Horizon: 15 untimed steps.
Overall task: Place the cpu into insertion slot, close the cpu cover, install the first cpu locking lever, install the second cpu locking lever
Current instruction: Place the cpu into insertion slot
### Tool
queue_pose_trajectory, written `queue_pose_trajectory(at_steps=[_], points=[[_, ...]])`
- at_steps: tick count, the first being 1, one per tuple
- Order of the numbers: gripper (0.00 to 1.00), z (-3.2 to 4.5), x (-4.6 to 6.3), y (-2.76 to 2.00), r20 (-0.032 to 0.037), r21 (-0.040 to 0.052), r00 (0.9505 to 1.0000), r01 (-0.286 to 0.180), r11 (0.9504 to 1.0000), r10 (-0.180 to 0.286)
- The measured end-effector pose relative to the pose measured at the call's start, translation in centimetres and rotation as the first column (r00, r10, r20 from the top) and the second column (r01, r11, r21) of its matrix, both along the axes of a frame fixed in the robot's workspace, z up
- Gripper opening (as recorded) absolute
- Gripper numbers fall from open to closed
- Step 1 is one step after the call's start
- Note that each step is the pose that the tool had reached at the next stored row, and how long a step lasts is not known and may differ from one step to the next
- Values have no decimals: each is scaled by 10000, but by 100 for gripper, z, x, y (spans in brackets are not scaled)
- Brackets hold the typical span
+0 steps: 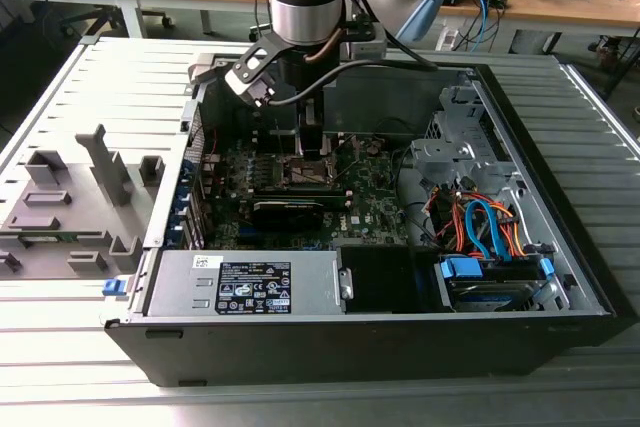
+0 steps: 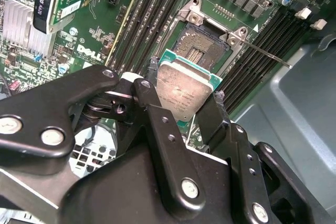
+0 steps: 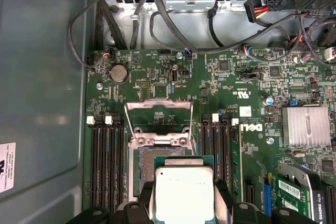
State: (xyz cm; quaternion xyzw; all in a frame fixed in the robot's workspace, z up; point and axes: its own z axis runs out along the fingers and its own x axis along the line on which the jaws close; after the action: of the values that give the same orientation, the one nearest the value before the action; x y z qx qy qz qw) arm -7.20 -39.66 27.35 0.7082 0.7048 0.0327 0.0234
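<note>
Because a chip like this has to go down flat into its seat, the gripper held the chip by two opposite edges only. Its fingers were closed no further than the chip's own width, and the fingertips pinched the rim. That grip left the pale metal face bare, and I judged it also kept the underside clear of anything that might foul the contacts.

The chip hung level between the fingers, above the green board inside the open computer case. Directly below and a little ahead of the fingertips lay the socket, its dark square recess uncovered and nothing seated in it. From both wrist views the chip appeared to overlap the near side of the recess rather than sit squarely over it. I could not tell how much air remained between the two, though the chip did not look to be touching.

Beyond the socket, farther from the gripper, the cover stood swung up on its hinge, so the way down was clear. To one side of the fingers a thin locking lever stuck out, released, over the long black memory slots. That fitted a cover that was not yet closed.
</note>
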Motion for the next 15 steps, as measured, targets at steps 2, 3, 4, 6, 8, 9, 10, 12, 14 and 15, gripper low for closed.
queue_pose_trajectory(at_steps=[2, 3, 4, 6, 8, 9, 10, 12, 14, 15], points=[[54, -3, -1, 3, 1, 3, 10000, -30, 10000, 30], [54, -3, -1, 5, 1, 2, 10000, -53, 10000, 53], [54, -3, 0, 7, 0, 0, 10000, -83, 10000, 83], [54, -3, -1, 11, 0, 1, 9999, -134, 9999, 134], [54, -4, -1, 14, 1, 1, 9999, -156, 9999, 156], [54, -5, -1, 14, 0, 0, 9999, -157, 9999, 157], [54, -8, -1, 15, 0, 1, 9999, -157, 9999, 157], [54, -15, 0, 15, 0, 1, 9999, -156, 9999, 156], [54, -19, 0, 15, 0, 1, 9999, -156, 9999, 156], [54, -21, 0, 15, 0, 1, 9999, -157, 9999, 157]])
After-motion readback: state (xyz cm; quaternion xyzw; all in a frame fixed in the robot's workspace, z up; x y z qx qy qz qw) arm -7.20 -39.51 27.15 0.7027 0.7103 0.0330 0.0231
